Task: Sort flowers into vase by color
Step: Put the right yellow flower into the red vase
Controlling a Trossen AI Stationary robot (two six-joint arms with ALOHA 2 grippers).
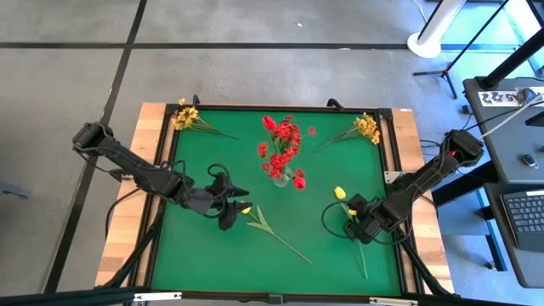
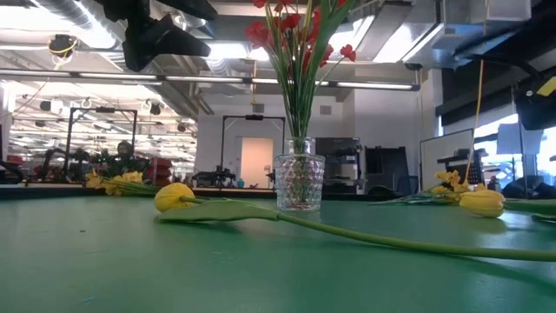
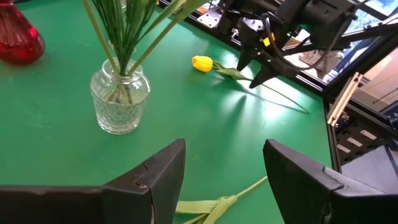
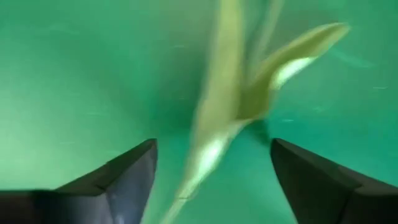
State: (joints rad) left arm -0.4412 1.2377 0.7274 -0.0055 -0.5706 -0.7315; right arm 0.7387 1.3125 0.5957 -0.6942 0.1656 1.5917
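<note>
We hover our right gripper (image 4: 211,180), jaws wide, over a yellow tulip (image 1: 340,193) at four o'clock of the vase (image 1: 280,178). Left gripper (image 3: 224,180) also gapes, empty. Risk: the thin stem (image 4: 214,143) slips sideways on the bench as we pinch.

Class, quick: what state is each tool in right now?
Left tool: open, holding nothing, above a yellow tulip's stem.
Right tool: open, straddling another yellow tulip's stem, not gripping it.
</note>
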